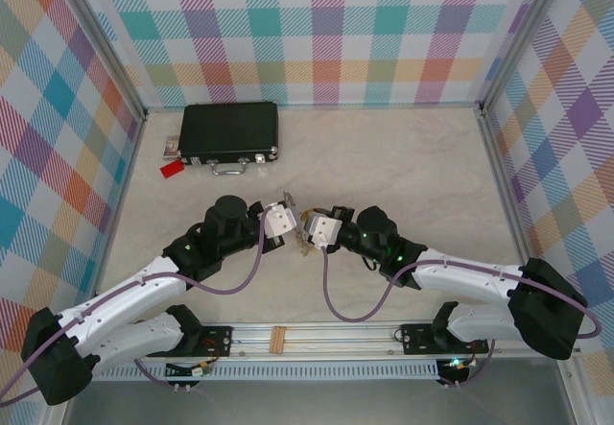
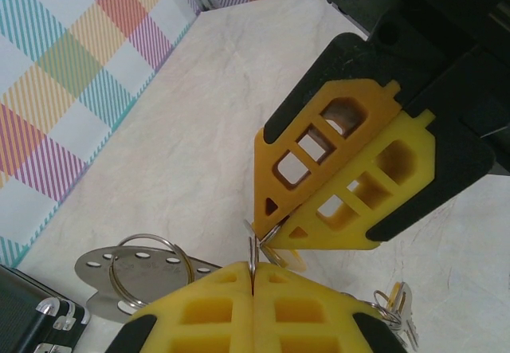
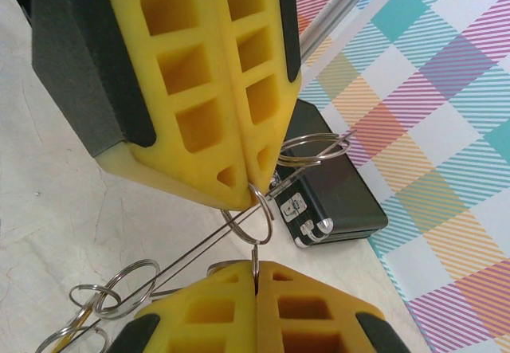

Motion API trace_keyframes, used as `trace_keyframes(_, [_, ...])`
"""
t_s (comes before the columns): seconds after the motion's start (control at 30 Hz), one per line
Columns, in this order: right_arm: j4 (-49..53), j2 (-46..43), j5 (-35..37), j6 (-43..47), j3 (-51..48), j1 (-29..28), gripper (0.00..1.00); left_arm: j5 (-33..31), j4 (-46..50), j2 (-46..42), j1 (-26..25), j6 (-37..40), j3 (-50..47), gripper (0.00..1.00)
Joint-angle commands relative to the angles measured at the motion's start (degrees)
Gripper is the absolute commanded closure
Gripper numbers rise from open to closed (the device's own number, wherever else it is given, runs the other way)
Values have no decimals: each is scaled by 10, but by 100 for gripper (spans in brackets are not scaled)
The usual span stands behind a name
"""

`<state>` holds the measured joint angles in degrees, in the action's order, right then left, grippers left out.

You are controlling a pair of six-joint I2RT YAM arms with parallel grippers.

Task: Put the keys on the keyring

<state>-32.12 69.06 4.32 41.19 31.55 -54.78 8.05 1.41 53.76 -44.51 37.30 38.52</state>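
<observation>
My two grippers meet tip to tip at the table's middle. The left gripper (image 1: 285, 217) (image 2: 253, 277) is shut on the keyring (image 3: 251, 213), a small silver loop that I see edge-on (image 2: 253, 249) in the left wrist view. The right gripper (image 1: 309, 234) (image 3: 256, 277) is shut on a thin metal piece standing up into that loop. In the left wrist view it looks like a key with a pale yellow head (image 2: 288, 258), just under the right gripper's fingertips (image 2: 275, 209). More keys (image 2: 398, 309) on small rings hang beside them.
A flat metal tag with holes (image 2: 100, 269) carries a larger ring (image 2: 147, 245) (image 3: 315, 147) beside my left fingers. The black case (image 1: 230, 132) (image 3: 339, 194) lies at the back left, a small red tag (image 1: 173, 169) by it. Checked walls enclose the table.
</observation>
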Motion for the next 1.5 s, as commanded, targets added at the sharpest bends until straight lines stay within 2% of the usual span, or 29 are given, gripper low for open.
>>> trace_keyframes(0.0, [-36, -12, -7, -6, -1, -3, 100, 18, -5, 4, -7, -3, 22, 100])
trace_keyframes(0.47, [-59, -15, -13, -4, -8, -4, 100, 19, -2, 13, -8, -5, 26, 100])
trace_keyframes(0.77, [-58, -17, 2, -4, -18, -3, 100, 16, -6, 2, -8, -8, 23, 100])
trace_keyframes(0.93, [-21, -28, 3, 3, -24, 2, 100, 16, -16, -7, -7, -5, 13, 100])
trace_keyframes(1.47, [-36, -18, -12, -7, -28, 11, 100, 24, -19, -16, -7, -8, 6, 100])
